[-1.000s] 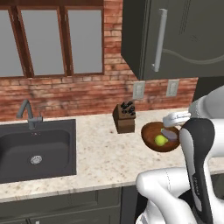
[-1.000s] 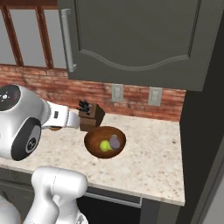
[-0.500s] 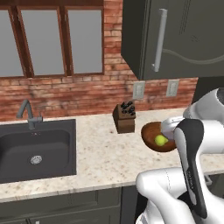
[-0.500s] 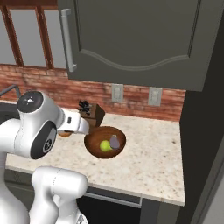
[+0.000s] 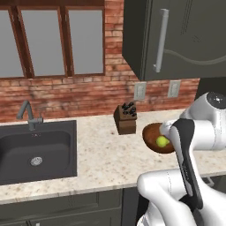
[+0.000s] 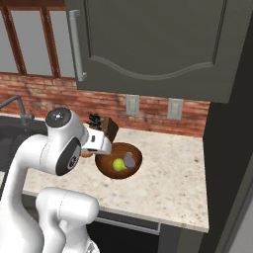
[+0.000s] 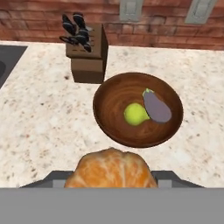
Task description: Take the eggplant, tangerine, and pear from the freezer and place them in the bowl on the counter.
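In the hand view my gripper (image 7: 111, 176) is shut on the tangerine (image 7: 111, 168), a round orange fruit that covers most of the fingers. It hovers above the beige counter (image 7: 39, 118), just short of the near rim of the reddish-brown bowl (image 7: 113, 100). In the bowl the yellow-green pear (image 7: 135, 113) and the purplish eggplant (image 7: 156, 107) lie side by side. From the right base camera the bowl (image 6: 118, 175) holds the pear (image 6: 118, 164) and eggplant (image 6: 129, 159), with my hand at its left rim. The bowl (image 5: 150, 130) sits partly behind my arm. The freezer is out of view.
A knife block (image 7: 87, 52) stands just behind and left of the bowl, against the brick wall. The dark sink (image 5: 35, 150) with its faucet (image 5: 27, 112) lies at the far left. Dark wall cabinets (image 6: 148, 44) hang above the counter. Open counter (image 6: 168, 168) lies right of the bowl.
My arm has swung right, carrying the hand with the tangerine from left of the knife block up to the bowl's left rim. The bowl and its contents have not moved.
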